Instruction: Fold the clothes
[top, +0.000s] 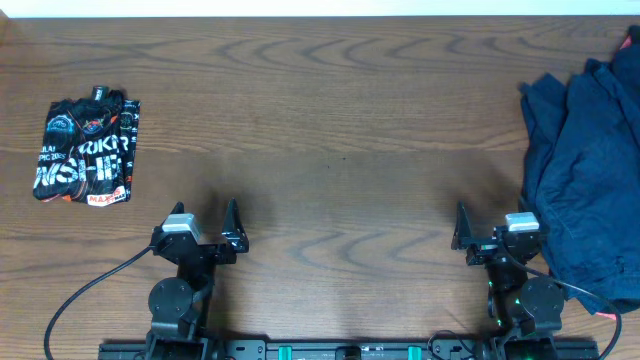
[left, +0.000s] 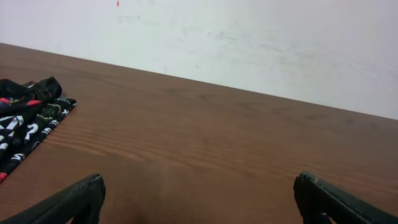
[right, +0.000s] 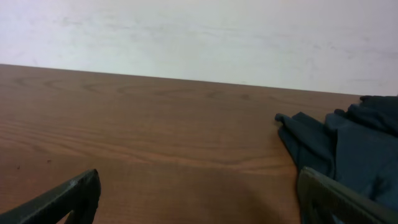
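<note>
The black jersey (top: 88, 152) with orange lines and white lettering lies folded into a compact rectangle at the far left of the table; its edge shows in the left wrist view (left: 25, 124). A heap of dark navy garments (top: 585, 160) lies crumpled at the right edge and shows in the right wrist view (right: 348, 149). My left gripper (top: 205, 222) is open and empty near the front edge, right of the jersey. My right gripper (top: 492, 228) is open and empty, just left of the navy heap.
The brown wooden table (top: 340, 130) stretches between the two piles. A white wall (left: 249, 43) stands behind the table's far edge. A black cable (top: 85, 290) runs from the left arm's wrist to the front edge.
</note>
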